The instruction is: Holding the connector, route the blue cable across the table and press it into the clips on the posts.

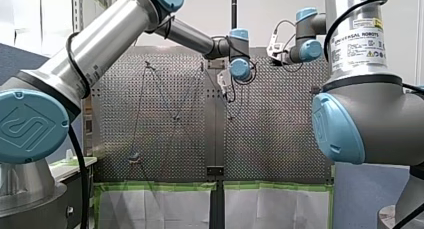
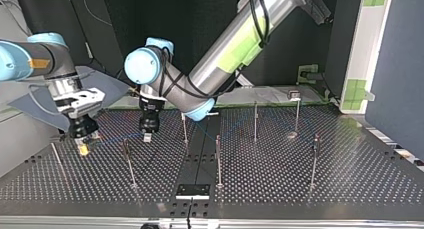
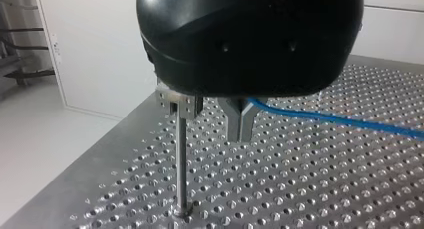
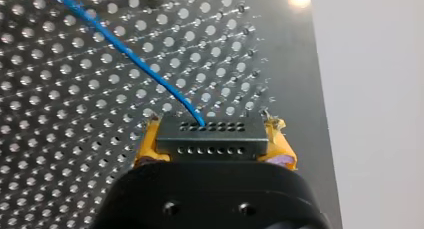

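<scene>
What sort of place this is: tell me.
Probably a robotics lab bench: silver industrial arms with blue joint caps, a perforated metal table studded with thin metal posts, and a thin blue cable.

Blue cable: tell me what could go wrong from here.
1. The thin blue cable leaves the black multi-hole connector at a slant; tension might twist it from the yellow pads of my right hand.
2. My left hand hangs close beside the slim metal post with its clip; a sideways move might knock it or carry the cable past the clip.

Connector (image 4: 210, 134) lies in right pincer (image 4: 212, 145), cable (image 4: 125, 51) ahead
</scene>
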{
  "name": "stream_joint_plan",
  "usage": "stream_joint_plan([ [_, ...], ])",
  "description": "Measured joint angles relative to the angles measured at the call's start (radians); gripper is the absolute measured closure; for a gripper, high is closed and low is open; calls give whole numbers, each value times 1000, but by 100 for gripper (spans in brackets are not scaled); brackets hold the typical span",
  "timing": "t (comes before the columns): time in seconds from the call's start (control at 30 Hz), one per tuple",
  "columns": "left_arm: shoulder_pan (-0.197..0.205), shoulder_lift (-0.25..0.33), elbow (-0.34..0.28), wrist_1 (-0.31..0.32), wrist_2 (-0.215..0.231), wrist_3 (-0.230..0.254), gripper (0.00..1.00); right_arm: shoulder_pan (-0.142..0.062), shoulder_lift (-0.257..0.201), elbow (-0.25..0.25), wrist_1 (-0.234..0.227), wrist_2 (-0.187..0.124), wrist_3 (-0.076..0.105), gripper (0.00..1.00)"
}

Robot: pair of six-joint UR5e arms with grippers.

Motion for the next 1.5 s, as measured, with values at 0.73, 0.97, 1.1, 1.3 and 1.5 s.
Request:
stream_joint_plan([
  [0.73,-52,-2,12,21,-89,38,100,-33,18,-15,2,-29,-16,100],
  [0.97,-64,-2,12,-6,-141,33,100,-30,17,-14,4,-46,-22,100],
  [1.1,-63,0,12,-10,-153,29,100,-28,17,-15,4,-48,-27,100],
  [1.3,-65,0,13,2,-155,27,100,-28,10,-16,4,-56,-33,100],
  [1.5,-57,2,18,33,-151,26,100,-31,6,-18,3,-64,-34,100],
])
